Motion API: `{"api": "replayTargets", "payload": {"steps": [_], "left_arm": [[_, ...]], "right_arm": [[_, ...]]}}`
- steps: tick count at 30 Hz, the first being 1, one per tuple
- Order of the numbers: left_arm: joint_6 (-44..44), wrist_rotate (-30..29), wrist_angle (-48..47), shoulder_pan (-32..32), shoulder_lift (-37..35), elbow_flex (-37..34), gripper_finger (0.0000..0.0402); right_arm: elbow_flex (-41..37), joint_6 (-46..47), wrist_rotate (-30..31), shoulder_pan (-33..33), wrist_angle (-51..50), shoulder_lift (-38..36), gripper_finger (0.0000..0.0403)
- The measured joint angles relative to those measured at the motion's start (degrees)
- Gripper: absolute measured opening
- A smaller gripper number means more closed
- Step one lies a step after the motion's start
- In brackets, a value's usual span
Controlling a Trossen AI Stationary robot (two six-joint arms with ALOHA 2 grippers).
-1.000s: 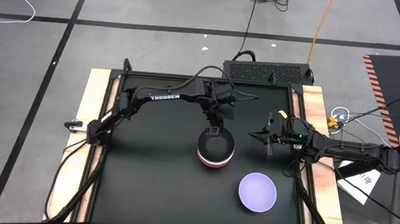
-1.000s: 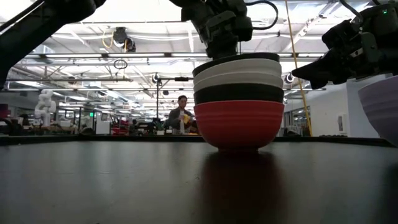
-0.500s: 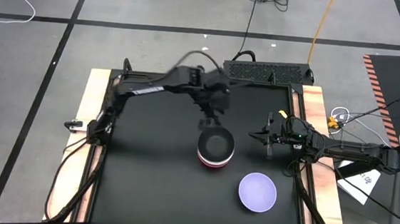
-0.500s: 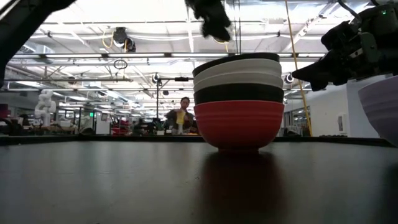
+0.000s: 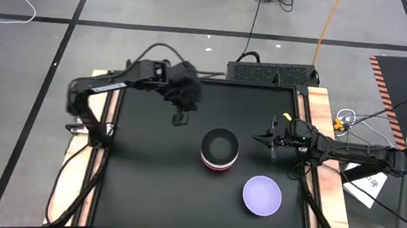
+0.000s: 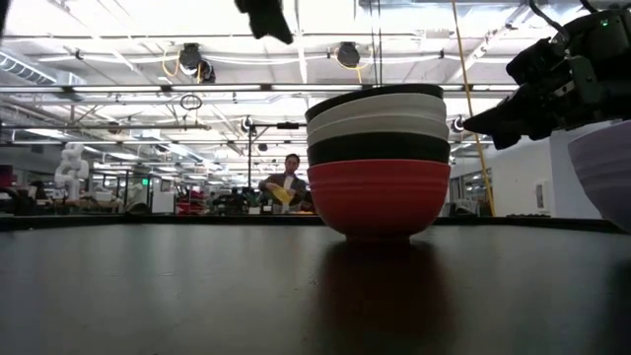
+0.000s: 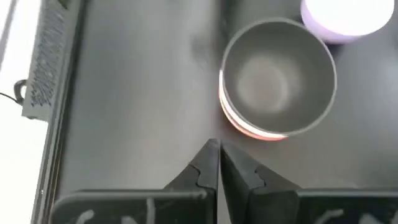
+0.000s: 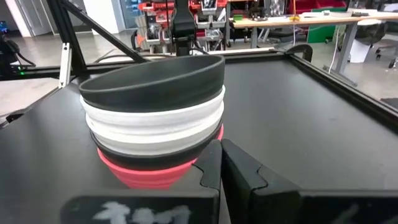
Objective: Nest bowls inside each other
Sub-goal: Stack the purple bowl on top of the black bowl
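A stack of nested bowls stands on its red bottom bowl at the middle of the black table. Above the red bowl come a black one, two white ones and a black one on top. A pale lavender bowl sits alone, near and to the right of the stack. My left gripper hangs shut and empty high above the table, left of the stack and farther back. My right gripper waits shut just right of the stack, pointing at it without touching.
A dark slatted box lies along the table's far edge. Bare black table stretches left of and nearer than the stack. In the low view a person shows far off in the room behind.
My left gripper has come away from the top black bowl's far rim, risen well above the stack and swung toward the table's left edge as its arm folded back. The stack has stayed in place.
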Motion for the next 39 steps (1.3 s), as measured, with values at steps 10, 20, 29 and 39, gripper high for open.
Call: {"api": "replayTargets", "payload": {"steps": [10, 20, 29, 39], "left_arm": [[-8.5, 8.5, 42.1, 9.1, -24.6, -46.8, 0.0003], [-18.3, 18.1, 82.6, 16.3, -34.2, -81.0, 0.0003], [-23.4, 18.1, 113.2, 20.2, -34.2, -97.6, 0.0001], [-27.7, 21.3, 125.1, 23.7, -34.5, -103.2, 0.0001]], "right_arm": [[0.0, 0.0, 0.0, 0.0, 0.4, 0.1, 0.0000], [0.0, -0.4, 0.0, 0.0, 2.3, 0.1, 0.0000], [0.0, -1.3, 0.0, 0.0, 4.3, 0.1, 0.0000], [0.0, -1.1, 0.0, 0.0, 5.4, 0.2, 0.0000]]}}
